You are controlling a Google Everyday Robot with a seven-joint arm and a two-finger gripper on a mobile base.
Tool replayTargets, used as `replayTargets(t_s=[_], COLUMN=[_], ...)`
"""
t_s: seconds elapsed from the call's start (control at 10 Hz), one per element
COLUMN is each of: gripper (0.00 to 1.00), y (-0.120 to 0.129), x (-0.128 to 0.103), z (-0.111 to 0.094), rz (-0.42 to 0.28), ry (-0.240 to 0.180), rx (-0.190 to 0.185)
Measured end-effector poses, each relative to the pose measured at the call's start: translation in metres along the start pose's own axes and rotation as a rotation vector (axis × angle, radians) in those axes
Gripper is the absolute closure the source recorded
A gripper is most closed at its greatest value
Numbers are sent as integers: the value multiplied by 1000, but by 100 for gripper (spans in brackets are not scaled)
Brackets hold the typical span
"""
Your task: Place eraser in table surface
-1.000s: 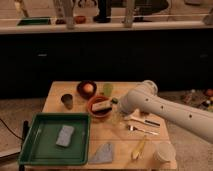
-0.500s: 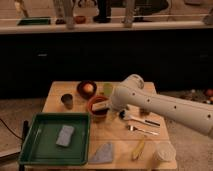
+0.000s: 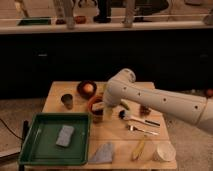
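Eraser (image 3: 65, 135) in tray (image 3: 29, 145), apart, lower-left of gripper (image 3: 100, 110) (open/closed unclear) by bowl (image 3: 91, 103).

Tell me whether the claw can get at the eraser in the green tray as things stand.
Probably yes. The eraser lies alone and uncovered in the green tray, open from above. The claw hangs over the table beside the tray, near the red bowl, and nothing stands between them.

A thick, smooth white arm (image 3: 165, 102) with a rounded, bulbous joint is seen across the right of the frame, ended by a pale gripper (image 3: 101, 110) at the frame's centre.
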Motion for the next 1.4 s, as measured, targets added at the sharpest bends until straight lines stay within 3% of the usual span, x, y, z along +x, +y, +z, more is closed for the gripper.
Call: replayTargets(t_s=[0.4, 0.9, 1.2, 1.4], gripper=[20, 20, 41, 42], y=[-14, -28, -35, -40], x=[-7, -20, -23, -22], z=[9, 28, 35, 39], rz=[-79, -117, -113, -107], ry=[37, 66, 74, 79], rx=[-28, -60, -71, -76])
